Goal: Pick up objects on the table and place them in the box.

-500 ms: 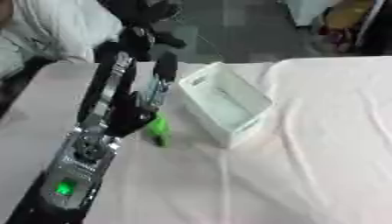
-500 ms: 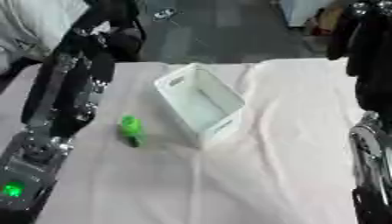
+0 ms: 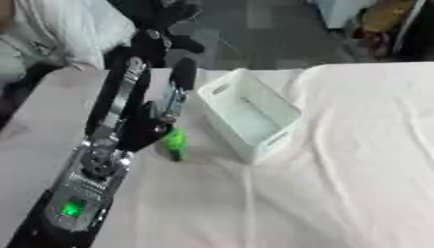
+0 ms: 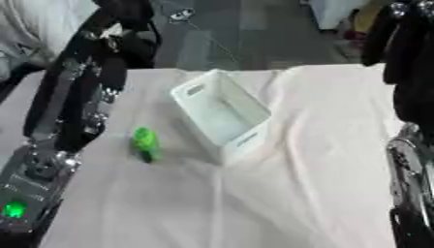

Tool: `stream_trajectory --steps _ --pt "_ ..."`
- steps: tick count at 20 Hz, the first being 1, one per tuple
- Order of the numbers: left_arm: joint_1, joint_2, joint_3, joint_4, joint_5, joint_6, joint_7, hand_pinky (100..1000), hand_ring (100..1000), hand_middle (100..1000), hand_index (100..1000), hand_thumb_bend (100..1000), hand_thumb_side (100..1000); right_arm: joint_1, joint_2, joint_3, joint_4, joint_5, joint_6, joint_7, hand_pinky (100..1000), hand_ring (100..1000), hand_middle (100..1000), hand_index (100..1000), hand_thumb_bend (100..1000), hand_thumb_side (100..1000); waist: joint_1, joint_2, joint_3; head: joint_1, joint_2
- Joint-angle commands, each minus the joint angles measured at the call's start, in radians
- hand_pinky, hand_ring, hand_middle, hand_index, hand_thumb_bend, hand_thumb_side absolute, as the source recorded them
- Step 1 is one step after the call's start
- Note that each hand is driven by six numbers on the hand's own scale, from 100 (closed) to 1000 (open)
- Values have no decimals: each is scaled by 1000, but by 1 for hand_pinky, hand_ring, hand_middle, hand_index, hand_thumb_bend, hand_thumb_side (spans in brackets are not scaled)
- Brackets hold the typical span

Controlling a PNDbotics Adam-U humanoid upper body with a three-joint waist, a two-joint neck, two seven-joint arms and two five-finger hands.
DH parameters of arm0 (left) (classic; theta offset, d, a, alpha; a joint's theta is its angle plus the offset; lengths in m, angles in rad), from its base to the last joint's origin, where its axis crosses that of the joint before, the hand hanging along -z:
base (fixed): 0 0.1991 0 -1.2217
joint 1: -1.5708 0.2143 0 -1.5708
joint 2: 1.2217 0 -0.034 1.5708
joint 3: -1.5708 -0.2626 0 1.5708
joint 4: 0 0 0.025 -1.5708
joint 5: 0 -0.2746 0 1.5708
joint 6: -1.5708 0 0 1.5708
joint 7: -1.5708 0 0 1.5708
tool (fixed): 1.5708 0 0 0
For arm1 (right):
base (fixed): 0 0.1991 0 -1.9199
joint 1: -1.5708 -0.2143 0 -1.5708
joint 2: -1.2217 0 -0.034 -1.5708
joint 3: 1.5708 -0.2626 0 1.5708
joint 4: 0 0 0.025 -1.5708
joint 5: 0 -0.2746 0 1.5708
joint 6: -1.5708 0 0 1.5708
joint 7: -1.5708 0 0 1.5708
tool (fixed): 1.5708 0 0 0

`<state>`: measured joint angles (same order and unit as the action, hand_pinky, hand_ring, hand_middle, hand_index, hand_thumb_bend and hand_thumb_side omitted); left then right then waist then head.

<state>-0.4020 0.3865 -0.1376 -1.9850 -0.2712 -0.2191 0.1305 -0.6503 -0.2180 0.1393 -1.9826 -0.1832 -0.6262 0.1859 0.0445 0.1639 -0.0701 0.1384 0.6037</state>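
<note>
A small green object [image 4: 145,143] lies on the white tablecloth [image 3: 339,160], just to the left of an empty white box [image 3: 250,116]. The robot's left hand [image 3: 157,128] hangs beside the green object, dark fingers tilted upward and spread open. To grasp well, it should likely settle straight over the object, close around its middle, then lift clear of the box's near wall. The right arm shows at the right edge; its hand is partly in view.
</note>
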Motion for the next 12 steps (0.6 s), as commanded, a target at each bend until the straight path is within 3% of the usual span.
stream_trajectory --steps 1,3,8,12 --pt "-7 13 10 -15 -3 2 -2 843 649 903 1000 167 785 -17 -6 1 -17 -4 -2 4 259 203 190 350 100 1000 -1 -16 2 -13 3" --pt "-1 19 19 -12 -37 42 -22 845 617 916 1000 148 818 -16 -6 1 -17 -3 -1 4 260 201 188 351 100 1000 -1 -16 2 -15 2" --pt "6 10 37 -7 -148 272 -163 843 593 933 1000 137 844 -13 -5 -2 -17 4 8 12 262 201 187 353 100 1000 -1 -16 2 -21 -6" --pt "8 12 47 -13 -102 326 -186 828 579 919 1000 144 844 -8 -4 -9 -17 10 12 14 264 199 185 355 100 1000 -2 -16 -3 -26 -13"
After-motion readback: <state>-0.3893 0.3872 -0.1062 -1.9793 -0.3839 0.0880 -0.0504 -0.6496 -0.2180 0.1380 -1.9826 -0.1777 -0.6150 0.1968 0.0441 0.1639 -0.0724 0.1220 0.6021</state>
